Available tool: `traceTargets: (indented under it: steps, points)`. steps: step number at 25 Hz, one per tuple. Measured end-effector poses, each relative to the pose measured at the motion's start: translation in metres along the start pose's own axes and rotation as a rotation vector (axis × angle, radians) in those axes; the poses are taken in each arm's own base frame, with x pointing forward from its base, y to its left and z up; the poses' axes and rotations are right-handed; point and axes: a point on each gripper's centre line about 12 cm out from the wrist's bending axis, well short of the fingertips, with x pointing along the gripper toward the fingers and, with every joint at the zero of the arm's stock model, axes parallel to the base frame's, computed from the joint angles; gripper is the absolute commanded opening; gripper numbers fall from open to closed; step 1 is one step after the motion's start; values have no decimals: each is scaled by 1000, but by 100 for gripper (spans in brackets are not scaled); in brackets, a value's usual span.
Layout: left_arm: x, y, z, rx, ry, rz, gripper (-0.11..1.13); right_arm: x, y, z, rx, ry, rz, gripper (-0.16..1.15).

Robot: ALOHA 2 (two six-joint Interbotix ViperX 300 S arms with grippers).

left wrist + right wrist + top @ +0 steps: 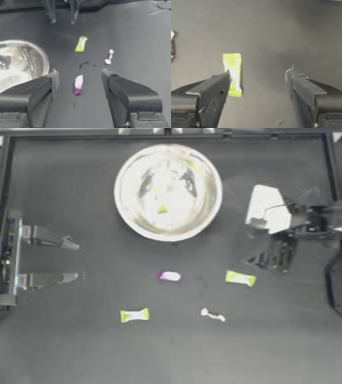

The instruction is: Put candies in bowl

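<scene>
We've got one yellow-green candy [162, 209] sitting inside the bowl [133, 165], up at the far middle of the table [80, 348]. Four more lie on the table nearer us: purple-and-white candy [169, 276], two yellow-green, one thin white. Right gripper [267, 259] hovers just beside one, fingers apart. Left gripper [72, 261] waits at the left, fingers apart too.

overhead straight down, wrist views low, close
</scene>
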Motion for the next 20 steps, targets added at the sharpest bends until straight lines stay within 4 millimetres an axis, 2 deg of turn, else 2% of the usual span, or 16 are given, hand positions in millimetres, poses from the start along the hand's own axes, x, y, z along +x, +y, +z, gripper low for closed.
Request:
traceTargets:
  steps: [6,13,20]
  points:
    - [0,0,-1,0,2,0,88,26,14,2,-45,93,17,96]
    - [0,0,-2,-8,5,-1,88,54,14,0,-69,180,1,96]
    - [-1,0,-4,-14,8,1,88,68,21,-6,-80,231,6,95]
